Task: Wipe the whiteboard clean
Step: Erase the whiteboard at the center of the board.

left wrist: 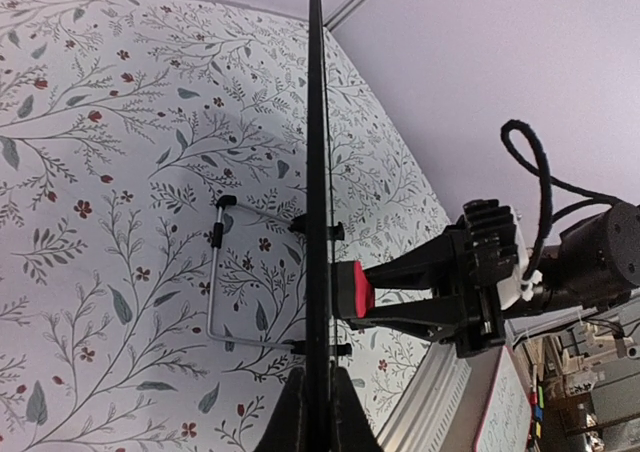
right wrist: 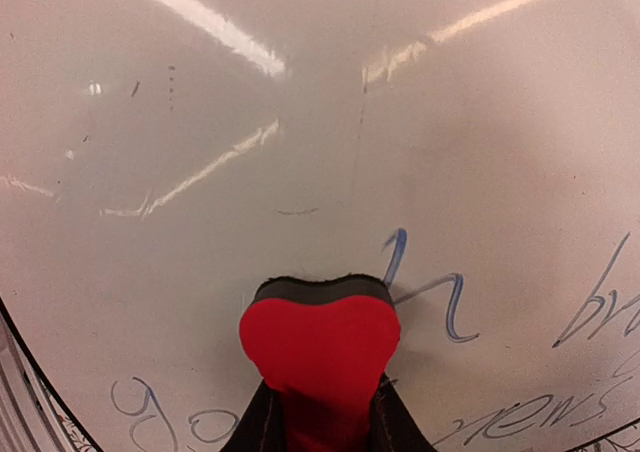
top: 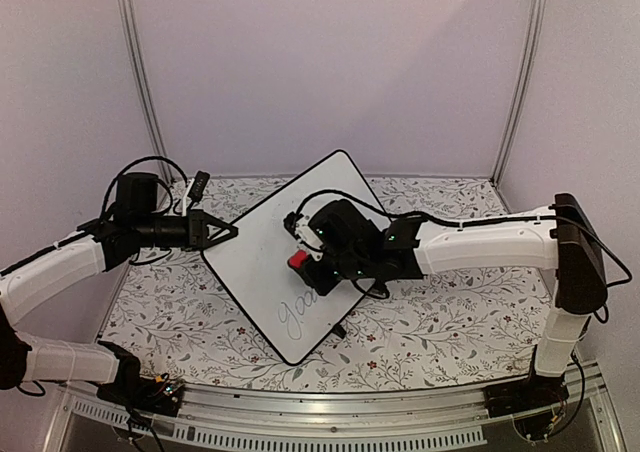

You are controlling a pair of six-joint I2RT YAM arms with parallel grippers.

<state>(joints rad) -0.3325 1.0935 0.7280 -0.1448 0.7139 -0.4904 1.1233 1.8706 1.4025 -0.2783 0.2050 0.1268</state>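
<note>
The whiteboard [top: 262, 264] is set on the flower-patterned tablecloth [top: 430, 322], turned cornerwise to the arms, and it seems to be raised off the cloth by a wire stand [left wrist: 214, 272] behind its back.

The left gripper [top: 226, 232] is clamped shut on the whiteboard's left edge. From the left wrist its fingers [left wrist: 292, 420] are seen pinched on the thin black frame, presumably so that the board is braced against the push of wiping.

The right gripper [top: 306, 254] is closed on a red eraser [right wrist: 320, 340], which is held against the whiteboard's face near its middle with the dark felt side towards the board. It is placed just above and beside the grey handwriting [right wrist: 440, 302], which is judged to be the next area for wiping. The part of the whiteboard above the eraser is bare except for faint specks and glare.

From above, the eraser's contact with the whiteboard is covered by the right gripper, and any writing under that arm is hidden. From the left wrist only the whiteboard's edge is shown, never its face. In the right wrist view the lowest words are cut off and cannot be fully read.
</note>
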